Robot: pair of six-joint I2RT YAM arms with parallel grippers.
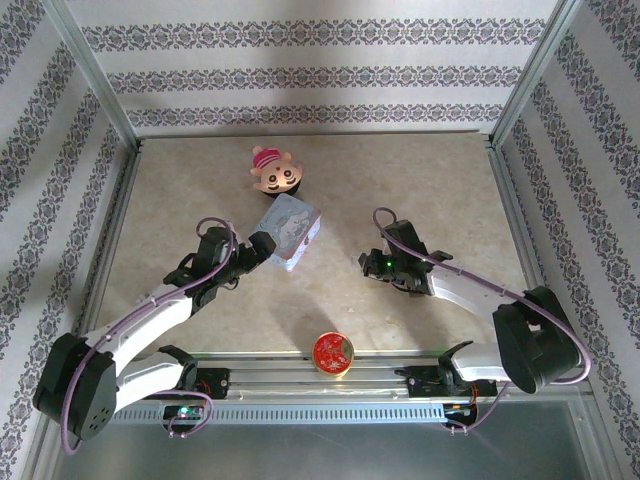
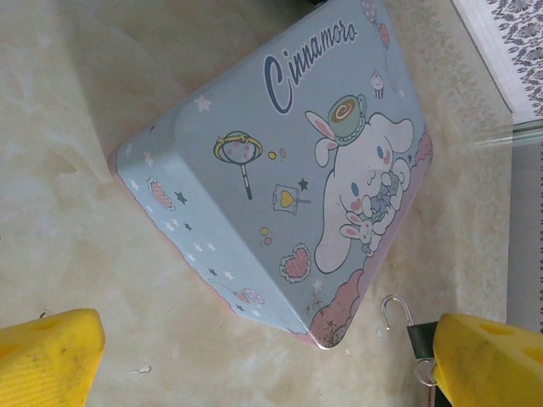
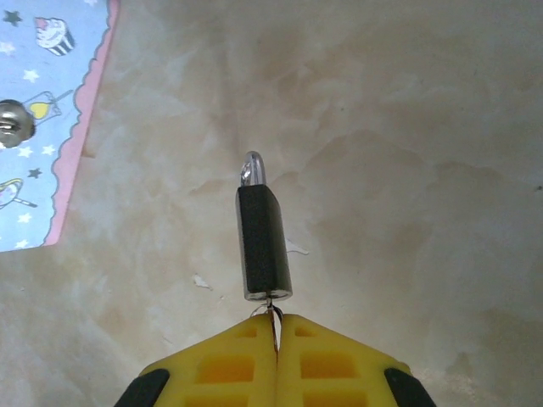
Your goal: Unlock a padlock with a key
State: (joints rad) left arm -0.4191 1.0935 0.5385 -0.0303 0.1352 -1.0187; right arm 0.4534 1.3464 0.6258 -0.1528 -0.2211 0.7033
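Where the table (image 1: 200,180) meets the arm bases, at 6 o'clock in the top view: one round red item (image 1: 332,353) with a gilt rim, well apart from both grippers.

Right gripper (image 3: 276,329): at 3 o'clock of table centre. Its yellow fingers are clenched flat together on the key (image 3: 272,310), seen as a thin metal sliver between fingertips and lock.

Padlock (image 3: 263,242): dark and blocky, at 12 o'clock of the right fingertips, with the keyhole end toward them and the silvery shackle pointing away. I cannot tell whether it rests on the table or hangs just above it. In the left wrist view it sits at 4 o'clock of the frame, just beside the tin's corner and partly behind one yellow finger. There the shackle reads as a hook with one leg free, sprung open.

Left gripper (image 2: 267,360): at 9 o'clock of centre, released, jaws wide, nothing between them.

Tin (image 2: 280,170): pastel-blue with a cartoon print, tilted, just beyond the left gripper.

Plush toy (image 1: 275,172): pink, at 11 o'clock, farthest.

Step in hand, as judged: the key is seated in the lock, the turn already done. The next move calls for the right gripper to open and let go of the key, then a check that the shackle swings clear.
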